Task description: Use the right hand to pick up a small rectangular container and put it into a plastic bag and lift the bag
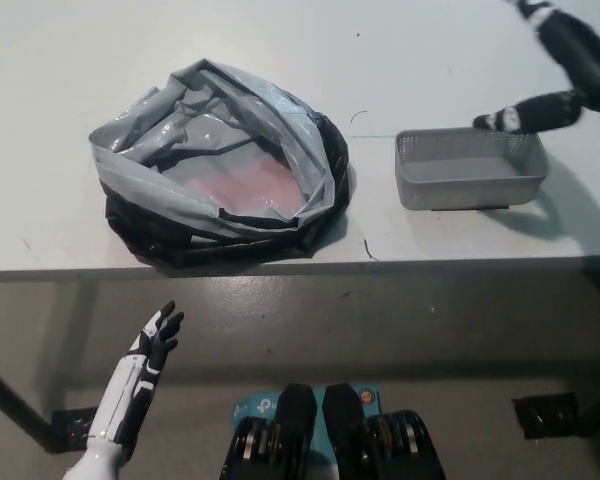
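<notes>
Stage, judged from layout: approach for pickup; nothing grasped, nothing bagged, bag not lifted.

Container (468, 168): grey, perforated, rectangular, open side up. Seated flat on the table (70, 60) at right, well apart from the bag. Interior appears empty.

Bag (220, 165): grey outside, black at the base, slumped on the table at left, near the front edge. Rim rolled outward, which holds the mouth open and facing up, ready to take a drop from above. Pinkish patch visible inside; whether lining or contents cannot be told.

Right hand (545, 105): black, entering from the upper right, raised over the far right corner of the container. One light-tipped finger extended toward the far rim, at or just above it; contact not confirmed, since the outline is motion-blurred. Fingers spread, nothing held. Position probably serves a grip across the narrow right end or the far wall.

Left hand (152, 345): white, resting below the table edge at lower left, under the bag, fingers loosely apart, holding nothing. Clear of the work area, so no obstruction to the transfer path.

Next move, as a judgement: lower over a wall, close on the rim, carry left to the bag mouth. Risks: thin wall slipping from the fingers; soft bag rim folding inward under a low pass.
</notes>
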Motion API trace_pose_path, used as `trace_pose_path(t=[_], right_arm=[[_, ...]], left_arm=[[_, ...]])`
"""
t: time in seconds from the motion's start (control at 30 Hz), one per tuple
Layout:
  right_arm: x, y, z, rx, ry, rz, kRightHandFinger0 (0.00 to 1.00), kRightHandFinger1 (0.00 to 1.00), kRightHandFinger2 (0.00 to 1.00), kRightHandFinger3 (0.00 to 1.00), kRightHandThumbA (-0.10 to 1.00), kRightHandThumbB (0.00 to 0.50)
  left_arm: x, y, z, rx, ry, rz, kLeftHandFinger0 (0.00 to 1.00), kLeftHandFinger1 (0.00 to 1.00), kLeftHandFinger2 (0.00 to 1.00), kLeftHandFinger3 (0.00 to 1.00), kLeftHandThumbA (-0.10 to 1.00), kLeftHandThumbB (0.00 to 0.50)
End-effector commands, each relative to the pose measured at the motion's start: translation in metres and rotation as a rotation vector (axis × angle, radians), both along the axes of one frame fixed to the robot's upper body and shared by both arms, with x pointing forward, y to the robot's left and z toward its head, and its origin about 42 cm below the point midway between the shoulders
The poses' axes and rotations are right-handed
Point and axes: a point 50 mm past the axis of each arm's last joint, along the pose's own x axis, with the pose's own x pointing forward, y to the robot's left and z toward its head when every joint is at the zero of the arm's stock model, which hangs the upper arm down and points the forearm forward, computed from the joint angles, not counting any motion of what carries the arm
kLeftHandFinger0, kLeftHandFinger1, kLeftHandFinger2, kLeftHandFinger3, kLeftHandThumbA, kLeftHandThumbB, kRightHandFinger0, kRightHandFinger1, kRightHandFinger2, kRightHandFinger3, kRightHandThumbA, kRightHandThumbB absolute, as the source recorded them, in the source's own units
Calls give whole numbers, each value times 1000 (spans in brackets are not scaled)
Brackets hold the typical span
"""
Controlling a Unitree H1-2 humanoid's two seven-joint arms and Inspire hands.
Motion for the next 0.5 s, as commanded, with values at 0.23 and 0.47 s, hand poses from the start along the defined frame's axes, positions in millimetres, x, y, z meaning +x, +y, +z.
trace_pose_path(t=[0.23,0.47], right_arm=[[81,29,75,-502,539,-123,1000,1000,1000,1000,1000,403],[93,39,71,-553,638,-142,1000,1000,1000,1000,1000,414]], left_arm=[[-6,-12,21,-50,-97,-64,1000,1000,1000,1000,1000,253],[-4,-11,21,-46,-102,-66,1000,1000,1000,1000,989,264]])
